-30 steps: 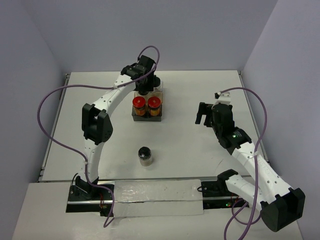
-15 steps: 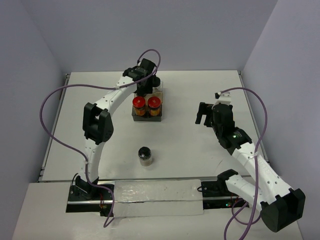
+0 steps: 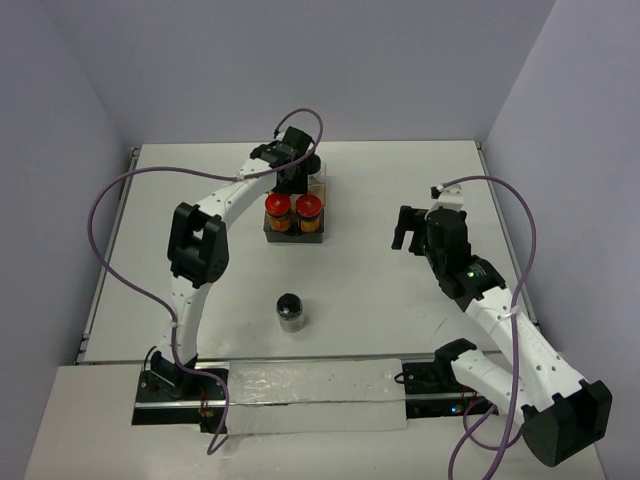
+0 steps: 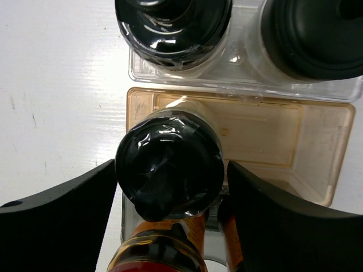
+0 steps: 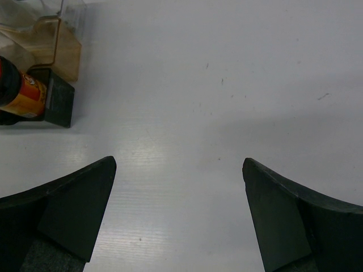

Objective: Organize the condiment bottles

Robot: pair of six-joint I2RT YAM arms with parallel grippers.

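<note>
A black-capped bottle is seen upright, dead between the left fingers, set down in an amber tray compartment; whether it is gripped cannot be told. The right fingers are held spread, empty. A straight-up withdrawal is called for.

You get no readable text, brand or number anywhere. Orange label on red-capped bottle too blurred for you to read.

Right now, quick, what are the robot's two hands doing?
Left gripper: fingers either side of a black-capped bottle in the tray; gripping or loose, cannot tell.
Right gripper: open, holding nothing.
</note>
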